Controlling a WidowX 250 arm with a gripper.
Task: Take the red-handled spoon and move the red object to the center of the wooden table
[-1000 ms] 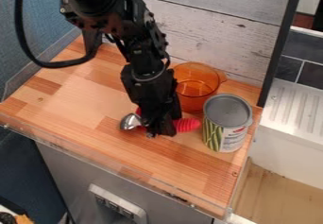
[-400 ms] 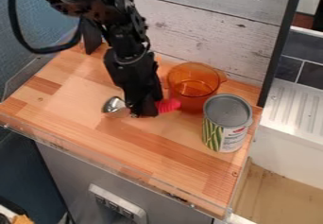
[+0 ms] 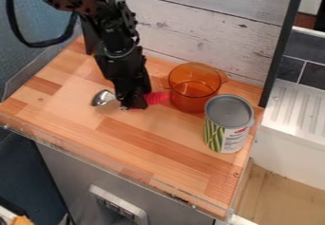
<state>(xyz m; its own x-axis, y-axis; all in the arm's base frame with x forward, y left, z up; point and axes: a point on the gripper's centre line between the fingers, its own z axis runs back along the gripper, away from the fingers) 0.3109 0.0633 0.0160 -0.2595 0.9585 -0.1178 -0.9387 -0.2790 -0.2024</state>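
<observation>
Black gripper (image 3: 134, 104) hangs over the middle-left of the wooden table (image 3: 143, 138), shut on the red-handled spoon. On its right side the ribbed red handle (image 3: 157, 98) sticks out towards the orange pot, and on its left the metal spoon head (image 3: 103, 98) shows. The middle of the spoon is hidden behind the gripper. Whether the spoon touches the tabletop, I cannot tell.
An orange transparent pot (image 3: 194, 89) stands just right of the handle, near the back wall. A tin can (image 3: 228, 123) with a grey lid stands in front of it, near the table's right edge. A clear low barrier (image 3: 114, 164) runs along the front edge.
Gripper and spoon have moved together up and to the left in the view, away from the can. The pot and the can have stayed where they were.
</observation>
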